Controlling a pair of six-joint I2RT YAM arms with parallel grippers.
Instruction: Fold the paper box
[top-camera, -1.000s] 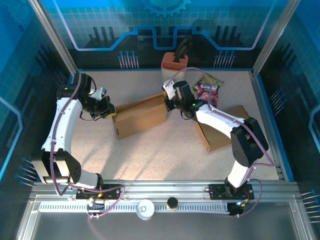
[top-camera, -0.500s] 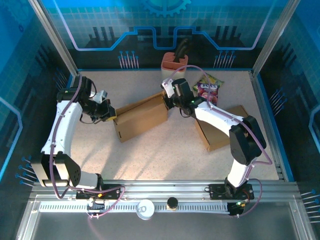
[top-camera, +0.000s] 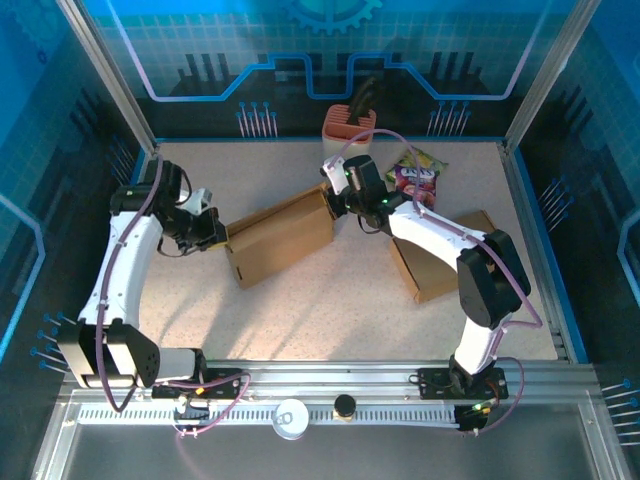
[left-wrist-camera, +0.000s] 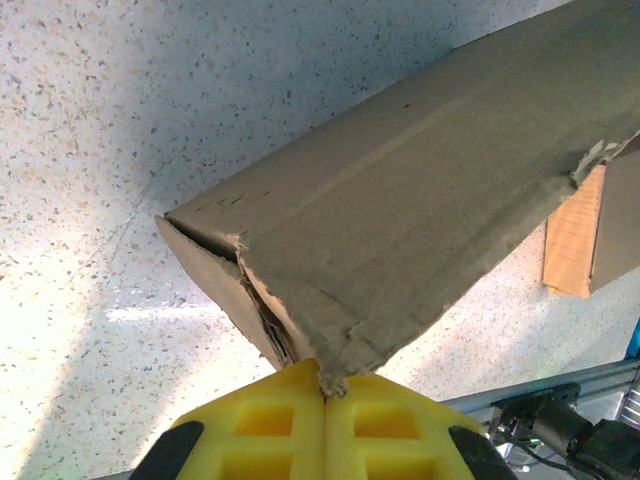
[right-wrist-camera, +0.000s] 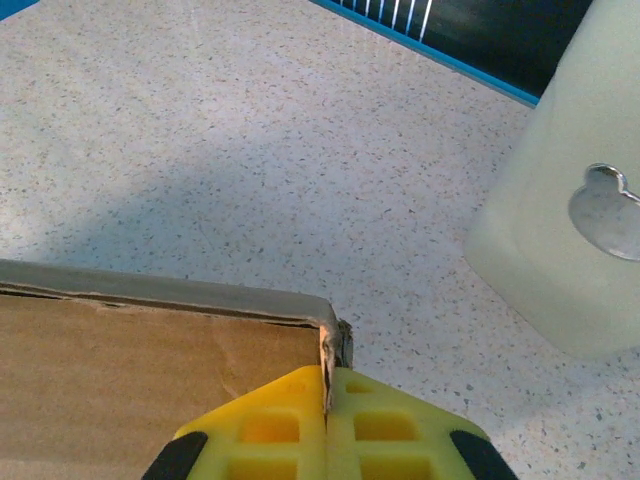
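A speckled pale table (top-camera: 320, 310) stands inside blue-panelled walls (top-camera: 200, 50). The brown box (top-camera: 280, 237), creased and frayed at one corner, lies slanted mid-table. The left gripper (top-camera: 218, 232) pinches its left end and the right gripper (top-camera: 333, 202) its far right corner.

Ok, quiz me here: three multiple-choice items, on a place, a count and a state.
1. The snack packet lies:
A. far side of the table, right of the paper box
B. by the left arm's base
C. on the box
2. Cardboard pieces on the table:
A. one
B. two
C. four
3. The left gripper is:
A. open
B. shut on the box's corner
C. shut on the packet

1 A, it lies near the back edge; 2 B, the held box plus a second cardboard piece under the right arm; 3 B, its fingers pinch the torn corner.
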